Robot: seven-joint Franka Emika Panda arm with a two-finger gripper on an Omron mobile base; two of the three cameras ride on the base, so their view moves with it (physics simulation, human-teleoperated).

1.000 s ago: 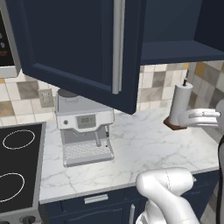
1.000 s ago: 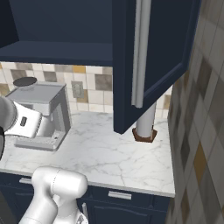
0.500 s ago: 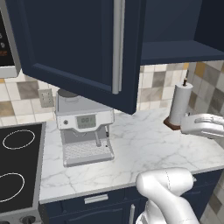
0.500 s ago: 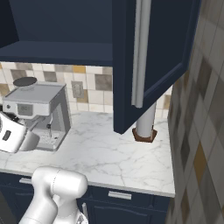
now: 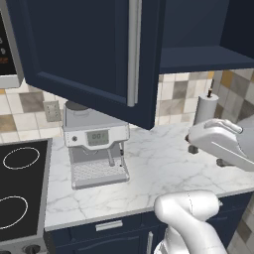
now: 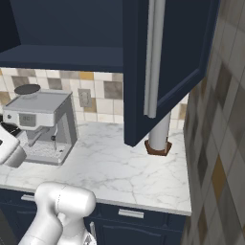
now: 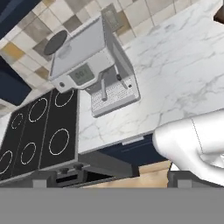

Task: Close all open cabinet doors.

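While the door (image 5: 89, 54) is standing open, swung out over the table (image 5: 158, 163), its silver handle (image 5: 133, 52) is showing near its free edge in the left base view. The right base view is showing the same door (image 6: 167, 62) from its other side, with the paper towel roll (image 6: 159, 136) standing under its lower corner. The left base view is presenting the open shelf (image 5: 198, 57) beside the door and the stove (image 5: 20, 193) left of the coffee machine (image 5: 94, 149). The hand view is looking down on the coffee machine (image 7: 94, 65) and stove (image 7: 39, 135). I cannot tell whether the hand is open or closed.
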